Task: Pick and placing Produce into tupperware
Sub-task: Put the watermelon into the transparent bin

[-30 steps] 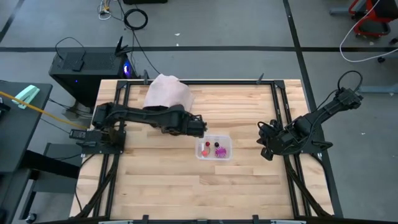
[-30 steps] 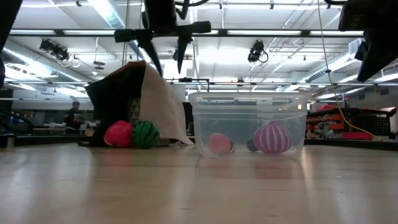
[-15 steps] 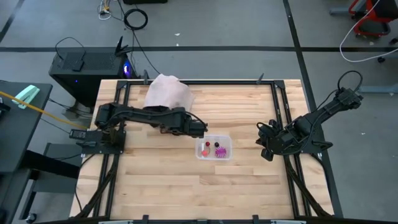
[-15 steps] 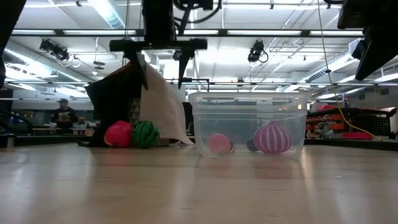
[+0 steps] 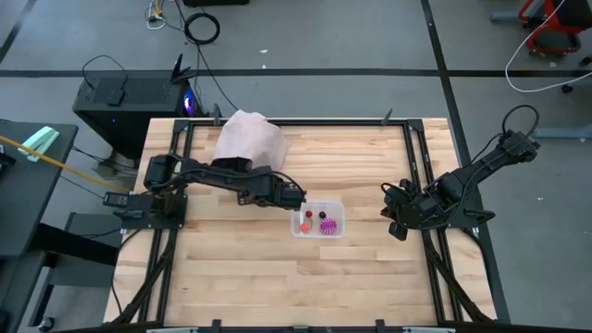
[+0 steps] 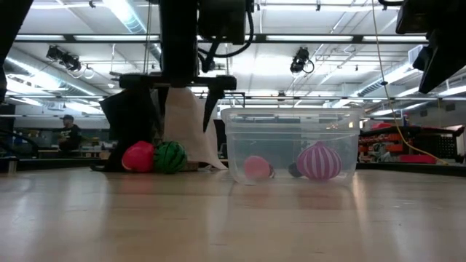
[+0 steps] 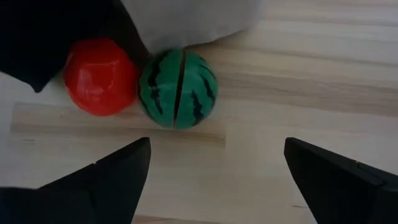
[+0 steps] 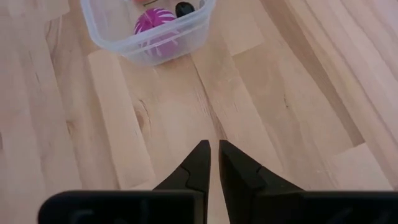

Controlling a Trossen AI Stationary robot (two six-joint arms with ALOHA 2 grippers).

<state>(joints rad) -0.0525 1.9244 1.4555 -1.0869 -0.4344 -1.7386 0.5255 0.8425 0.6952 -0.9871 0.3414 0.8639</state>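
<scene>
The left pincer (image 7: 214, 174) hangs open above the tabletop (image 5: 240, 268), just short of the green melon (image 7: 178, 88) and red ball (image 7: 101, 77). Beside it stands the tub (image 6: 291, 144). The right pincer (image 8: 212, 163) waits closed, empty.

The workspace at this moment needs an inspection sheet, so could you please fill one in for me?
Surface: wooden table in a black frame, bare at the near side.
Job's things: clear tub holds a purple striped piece, a pink piece and a small dark piece; red ball and green watermelon ball touch on the table outside it.
Clutter: pale bag beside the two balls.
Grippers: left gripper open above the two balls, empty; right gripper shut, empty, at the table's right edge.
Cables: loops on the floor.
Surroundings: black box beside the table; person far behind.
</scene>
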